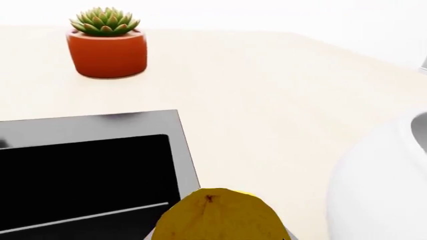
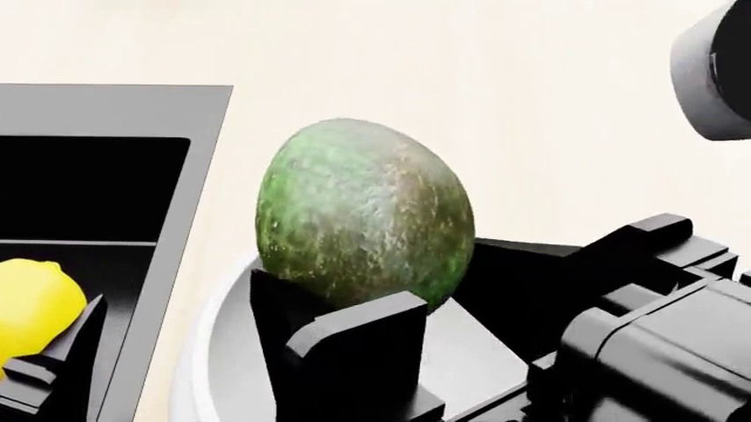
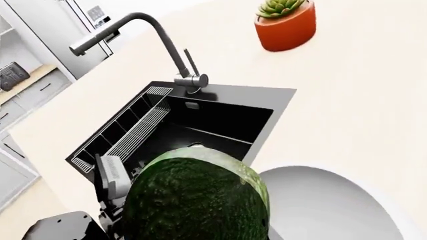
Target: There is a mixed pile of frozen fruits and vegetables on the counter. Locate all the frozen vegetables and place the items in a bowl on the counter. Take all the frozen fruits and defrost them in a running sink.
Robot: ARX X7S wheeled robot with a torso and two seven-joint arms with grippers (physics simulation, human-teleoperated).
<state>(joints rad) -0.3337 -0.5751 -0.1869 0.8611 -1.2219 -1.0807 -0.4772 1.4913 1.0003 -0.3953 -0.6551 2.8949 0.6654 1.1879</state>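
Note:
My right gripper point(image 2: 405, 294) is shut on a mottled green oval point(image 2: 364, 215), held upright just above the white bowl point(image 2: 206, 352). In the right wrist view the oval point(image 3: 197, 200) fills the foreground beside the bowl's hollow point(image 3: 320, 200). My left gripper point(image 2: 35, 347) is shut on a yellow lemon point(image 2: 30, 299) over the black sink point(image 2: 83, 185). The left wrist view shows the lemon point(image 1: 217, 216) close up, with the sink point(image 1: 80, 170) on one side and the bowl point(image 1: 377, 190) on the other. The mixed pile is out of view.
The bowl stands on the beige counter point(image 1: 267, 100) right beside the sink's grey rim point(image 3: 277, 107). A dark grey faucet point(image 3: 143, 30) arches over the basin, with a wire rack point(image 3: 137, 132) inside. An orange plant pot point(image 1: 107, 50) stands farther back.

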